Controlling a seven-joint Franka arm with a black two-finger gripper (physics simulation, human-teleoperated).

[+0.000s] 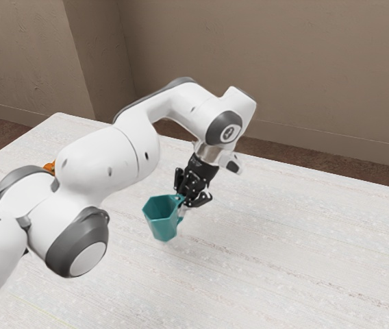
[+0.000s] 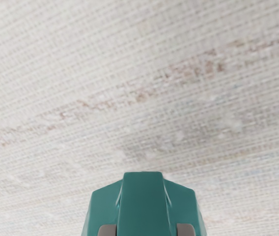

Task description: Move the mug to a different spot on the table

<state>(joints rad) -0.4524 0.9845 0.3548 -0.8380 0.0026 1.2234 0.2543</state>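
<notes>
A teal faceted mug (image 1: 161,217) hangs just above the pale table (image 1: 297,247), slightly tilted. My black gripper (image 1: 183,203) is shut on its handle, on the side toward the exterior view's right, with the fingers pointing down. In the wrist view the mug (image 2: 142,204) is a teal block right under my hand, with two grey finger pads (image 2: 106,230) showing against it and the woven table surface (image 2: 139,88) beyond.
A small orange thing (image 1: 49,165) peeks out behind my arm's lower links at the exterior view's left. The table runs wide toward the exterior view's right and front. A beige wall and brown floor lie beyond the far edge.
</notes>
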